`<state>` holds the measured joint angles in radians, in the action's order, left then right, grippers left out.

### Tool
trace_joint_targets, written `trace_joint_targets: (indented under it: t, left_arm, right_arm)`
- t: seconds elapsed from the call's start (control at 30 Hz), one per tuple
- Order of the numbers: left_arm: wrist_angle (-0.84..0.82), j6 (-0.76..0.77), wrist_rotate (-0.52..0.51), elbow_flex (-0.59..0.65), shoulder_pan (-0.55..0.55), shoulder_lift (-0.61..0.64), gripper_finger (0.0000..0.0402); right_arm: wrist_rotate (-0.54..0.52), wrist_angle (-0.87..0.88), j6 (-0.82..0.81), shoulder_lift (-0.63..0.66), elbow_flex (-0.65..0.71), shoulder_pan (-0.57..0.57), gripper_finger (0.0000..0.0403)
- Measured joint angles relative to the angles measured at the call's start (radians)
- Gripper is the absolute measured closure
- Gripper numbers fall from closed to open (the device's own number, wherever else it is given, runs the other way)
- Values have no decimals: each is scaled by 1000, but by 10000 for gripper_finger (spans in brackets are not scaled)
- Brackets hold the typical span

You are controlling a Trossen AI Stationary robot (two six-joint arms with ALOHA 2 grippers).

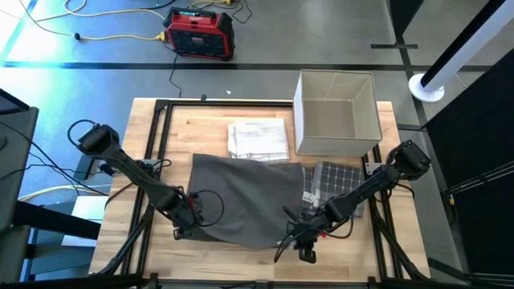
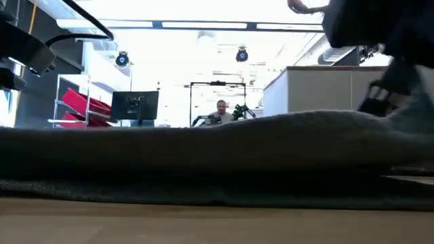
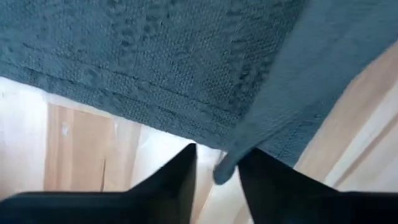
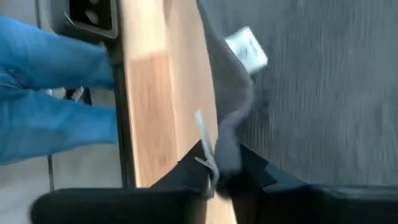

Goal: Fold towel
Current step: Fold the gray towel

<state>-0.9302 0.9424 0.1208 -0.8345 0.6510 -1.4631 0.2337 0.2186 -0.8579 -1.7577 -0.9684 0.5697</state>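
Observation:
A dark grey towel [image 1: 241, 197] lies spread on the wooden table, its near edge toward the table's front; in the low view the towel [image 2: 217, 152] fills the width. My left gripper [image 1: 186, 218] is at the towel's near left corner and is shut on it [image 3: 217, 177]. My right gripper [image 1: 301, 234] is at the near right corner and is shut on it [image 4: 221, 171]. A white care label [image 4: 247, 50] sticks out of the towel's edge close to that corner. My left gripper pinches the towel's near left corner [image 3: 225, 168] between its two fingers. The corner is raised off the wood, and a ridge of cloth runs from it back into the towel. My right gripper pinches the near right corner [image 4: 225, 152] between its two fingers, along the towel's edge. The cloth bunches into a narrow ridge ahead of the fingers; the rest lies flat on the table.
A folded white towel [image 1: 259, 140] lies behind the grey one. An open beige box [image 1: 337, 112] stands at the far right, with a checked cloth [image 1: 337, 181] in front of it. A person [image 2: 222, 112] sits far behind the table.

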Motion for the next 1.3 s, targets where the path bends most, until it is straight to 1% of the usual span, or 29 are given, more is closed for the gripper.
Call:
trace_joint_targets:
  t: [0.1, 0.17, 0.4, 0.43, 0.5, 0.57, 0.63, 0.67, 0.7, 0.8, 0.83, 0.9, 0.97, 1.07, 1.17, 1.3]
  left_arm:
    - [-6, 25, 70, -2, -7, 14, 240]
    - [-52, 39, 122, -30, -13, 31, 230]
    - [-397, -16, 27, -220, -14, 88, 223]
    - [-426, -29, -31, -237, -16, 95, 222]
    - [-431, -36, -138, -254, -18, 106, 222]
    - [-413, -36, -196, -254, -30, 108, 222]
    - [-367, -36, -231, -243, -45, 108, 222]
    - [-338, -37, -248, -229, -53, 108, 223]
    - [-300, -37, -271, -211, -59, 108, 224]
    - [-141, -37, -357, -138, -79, 108, 230]
    - [-80, -37, -382, -106, -84, 107, 232]
    - [50, -31, -414, -46, -95, 101, 239]
    - [170, -34, -417, 1, -115, 96, 247]
    - [281, -36, -408, 57, -135, 80, 263]
    - [303, -19, -395, 90, -143, 56, 280]
    - [318, 74, -357, 118, -133, 11, 306]
  right_arm:
    - [72, 46, -41, 17, 0, 0, 309]
    - [95, 69, -54, 48, 0, -1, 298]
    - [47, 168, -55, 248, 0, -10, 293]
    - [47, 198, -62, 279, 0, -16, 293]
    - [46, 266, -87, 331, 0, -23, 293]
    - [41, 333, -124, 374, 0, -27, 293]
    - [28, 395, -132, 405, 0, -27, 293]
    - [-7, 419, -130, 415, 0, -26, 293]
    - [-71, 432, -129, 420, 0, -25, 293]
    - [-328, 431, -121, 415, 0, -27, 293]
    - [-399, 416, -105, 406, 0, -30, 293]
    - [-475, 370, -64, 372, 0, -51, 295]
    - [-508, 325, -23, 325, 0, -81, 302]
    - [-515, 281, 32, 232, 0, -127, 320]
    - [-514, 278, 24, 166, 2, -172, 351]
    - [-480, 254, 11, 96, 1, -205, 378]
